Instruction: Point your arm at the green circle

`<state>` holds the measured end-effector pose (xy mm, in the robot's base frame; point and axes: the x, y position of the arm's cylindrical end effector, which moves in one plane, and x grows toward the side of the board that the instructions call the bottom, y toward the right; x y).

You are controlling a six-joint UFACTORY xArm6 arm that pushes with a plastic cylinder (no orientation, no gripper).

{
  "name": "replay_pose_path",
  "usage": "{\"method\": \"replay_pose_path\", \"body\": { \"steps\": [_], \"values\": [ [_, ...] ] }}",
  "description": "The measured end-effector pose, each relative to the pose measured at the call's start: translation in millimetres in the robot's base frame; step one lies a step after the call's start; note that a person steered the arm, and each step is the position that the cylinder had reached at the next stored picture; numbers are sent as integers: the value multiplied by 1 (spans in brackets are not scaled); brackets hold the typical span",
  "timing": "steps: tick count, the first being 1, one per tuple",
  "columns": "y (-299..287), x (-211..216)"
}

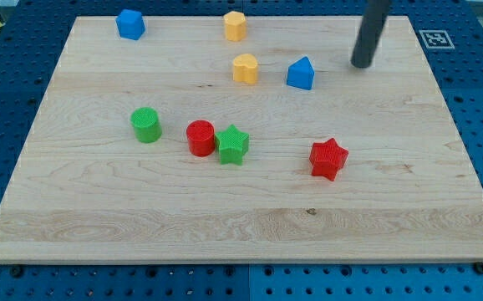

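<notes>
The green circle (146,124) stands on the wooden board at the view's left of middle. My tip (362,64) is at the view's upper right, far from the green circle and just right of a blue block (301,73). A red circle (200,138) and a green star (233,145) touch each other to the right of the green circle.
A red star (327,159) lies right of centre. A yellow block (245,68) sits left of the blue block, another yellow block (235,26) is at the top, and a blue block (130,24) is at the top left. The board's edge (241,259) runs along the bottom.
</notes>
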<state>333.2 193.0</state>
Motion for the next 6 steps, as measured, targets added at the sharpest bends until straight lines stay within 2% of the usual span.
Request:
{"method": "replay_pose_path", "body": {
  "steps": [1, 2, 4, 5, 6],
  "values": [
    [-30, 55],
    [-106, 85],
    [-290, 79],
    [-384, 62],
    [-444, 94]
  ]
}}
